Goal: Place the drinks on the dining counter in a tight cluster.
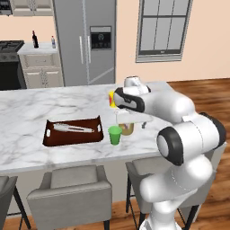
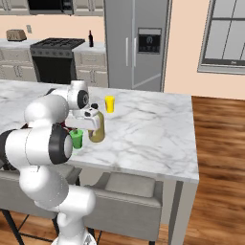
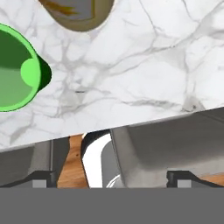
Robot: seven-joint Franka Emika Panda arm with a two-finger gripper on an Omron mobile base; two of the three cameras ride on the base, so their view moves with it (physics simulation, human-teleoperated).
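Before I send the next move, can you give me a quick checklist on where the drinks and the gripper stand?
1. Gripper open and empty: ok, fingertips wide apart with nothing between them.
2. Juice bottle upright on the dining counter: ok.
3. Wine bottle on the dining counter: not ok, it stands on the far worktop by the stove.
4. Small pale bottle on the dining counter: not ok, same far worktop.
5. Free room around the juice bottle: not ok, the green cup stands close beside it.
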